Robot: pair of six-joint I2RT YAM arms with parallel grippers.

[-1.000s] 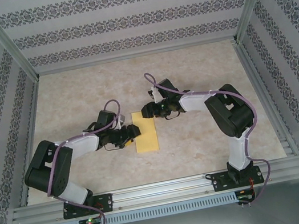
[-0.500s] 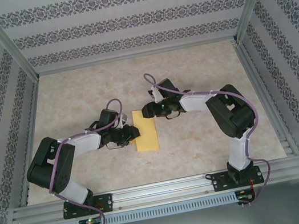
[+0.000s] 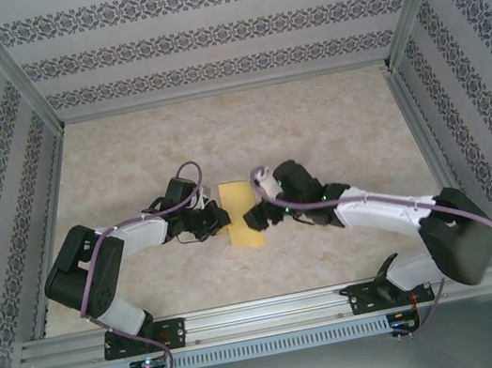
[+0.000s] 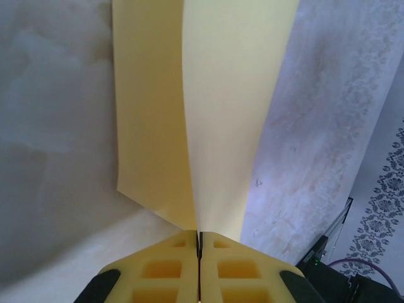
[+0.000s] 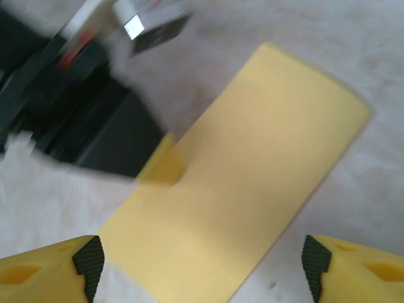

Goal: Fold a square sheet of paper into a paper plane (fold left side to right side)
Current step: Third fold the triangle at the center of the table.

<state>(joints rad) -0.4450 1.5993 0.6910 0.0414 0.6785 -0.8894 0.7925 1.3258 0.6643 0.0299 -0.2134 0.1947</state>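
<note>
Square sheet of paper (image 3: 238, 206) lies near the middle of the marbled tabletop (image 3: 330, 121), and in the top external view you see it as a narrow upright yellow-orange rectangle, longer up the frame than across.

Your left tool (image 3: 219, 217) sits at the strip's left long edge, about halfway along it. In the left wrist view its two yellow pads (image 4: 158, 268) are pressed flat together at the bottom centre of the frame, with the paper coming out of the seam between them, so it is clenched on the sheet's edge. From there the paper fans upward to the top of the frame in two tones, a deeper yellow band on the left and a paler one on the right, meeting along a line that runs down to the pad seam.

Your right tool (image 3: 257, 217) is at the strip's right long edge, low on that side. In the right wrist view its fingertips stand far apart in the two bottom corners, released and gripping nothing, with the paper lying diagonally between and beyond them.
</note>
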